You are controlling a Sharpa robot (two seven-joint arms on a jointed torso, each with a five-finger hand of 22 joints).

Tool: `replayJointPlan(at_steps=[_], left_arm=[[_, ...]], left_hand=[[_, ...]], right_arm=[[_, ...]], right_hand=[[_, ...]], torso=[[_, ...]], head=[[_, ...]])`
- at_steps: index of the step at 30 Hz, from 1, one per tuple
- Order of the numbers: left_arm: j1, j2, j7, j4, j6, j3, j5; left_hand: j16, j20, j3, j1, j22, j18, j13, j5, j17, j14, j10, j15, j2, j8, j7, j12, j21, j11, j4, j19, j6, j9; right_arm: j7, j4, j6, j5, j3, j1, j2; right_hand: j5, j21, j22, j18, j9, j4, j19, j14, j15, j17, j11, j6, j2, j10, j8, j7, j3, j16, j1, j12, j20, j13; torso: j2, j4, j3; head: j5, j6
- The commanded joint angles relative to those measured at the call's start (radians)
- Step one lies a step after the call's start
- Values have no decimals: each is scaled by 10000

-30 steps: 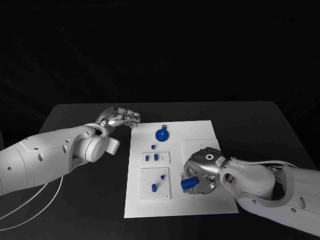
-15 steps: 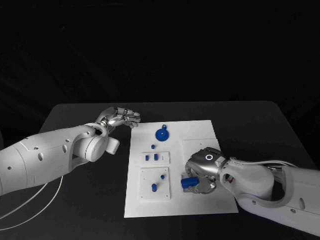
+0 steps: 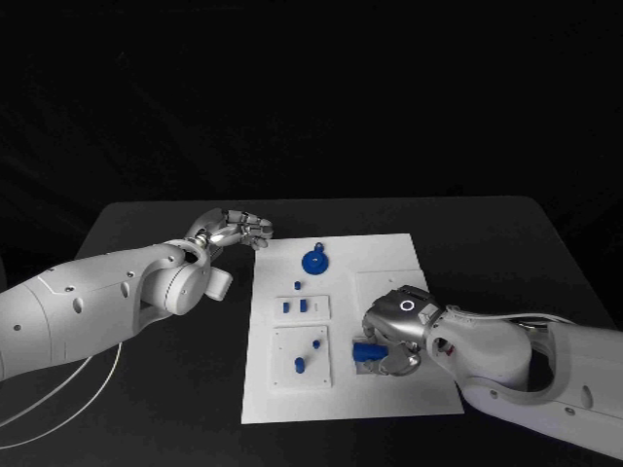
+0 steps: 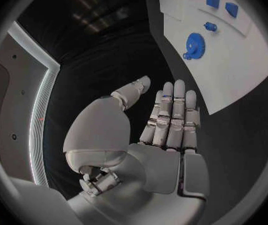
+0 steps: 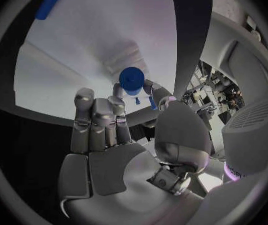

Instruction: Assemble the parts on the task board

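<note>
Right hand (image 3: pixel 393 342): pinching a blue part (image 3: pixel 366 352) between fingertips, just over the task board's (image 3: pixel 389 255) near right area.
Left hand (image 3: pixel 232 231): hovering over the black counter (image 3: pixel 508 243) beside the board's far left corner, fingers straight, holding nothing.
Blue gear (image 3: pixel 314 261): lying on the board's far end.

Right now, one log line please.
right robot hand: holds blue part over board | left robot hand: open, off board

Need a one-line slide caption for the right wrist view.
Right hand pinches a blue part in its fingertips above the white task board.
</note>
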Motion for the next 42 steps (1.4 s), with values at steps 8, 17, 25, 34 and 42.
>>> replayJointPlan(at_steps=[8,17,25,34,42], left_arm=[[6,-1,2,22,-42,3,-34],[6,-6,-20,23,-47,2,-47],[6,-9,-43,18,-59,2,-63],[6,-12,-62,17,-61,2,-82],[7,-20,-71,13,-55,2,-94]], left_hand=[[-62,27,-8,-104,15,193,-14,-11,29,69,-70,22,0,45,7,-32,-62,-28,68,-35,-60,-13],[-69,27,-10,-115,19,192,-15,-7,40,73,-67,22,0,48,5,-29,-62,-29,83,-36,-57,-13],[-88,27,-13,-140,29,191,-17,18,66,77,-67,22,2,55,3,-27,-64,-30,121,-39,-55,-16],[-101,27,-13,-149,34,190,-19,33,80,77,-67,22,1,58,1,-26,-66,-31,138,-42,-55,-17],[-107,26,-10,-147,37,191,-19,41,89,78,-66,22,2,61,-1,-25,-67,-32,143,-44,-54,-17]], right_arm=[[-357,36,452,-149,-15,-24,24],[-518,51,520,-97,-15,-34,72],[-667,79,682,300,-14,-39,111],[-887,86,827,422,-14,-43,116],[-1033,71,1240,416,-14,-43,87]], right_hand=[[757,101,186,166,-6,763,-83,-19,-128,49,-75,176,387,224,94,9,-436,104,-878,177,3,199],[1104,198,200,166,-4,1119,-177,-57,-183,74,-137,258,1033,466,175,-48,-646,141,-1123,365,-31,390],[1497,281,195,166,-6,1319,-234,-85,-235,84,-177,326,1576,667,249,-89,-829,158,-1252,523,-37,560],[2723,416,191,166,-20,1506,-292,-104,-265,98,-194,347,2175,808,340,-105,-985,199,-1287,606,-33,727],[2670,458,178,166,-34,1261,-328,-113,-267,89,-189,319,1892,810,370,-110,-1162,196,-1129,563,-29,751]], torso=[[1,1,-1],[4,-5,-2],[5,-3,0],[3,-2,0],[2,-10,-2]], head=[[-11,10],[-10,24],[0,14],[-6,9],[-8,-4]])
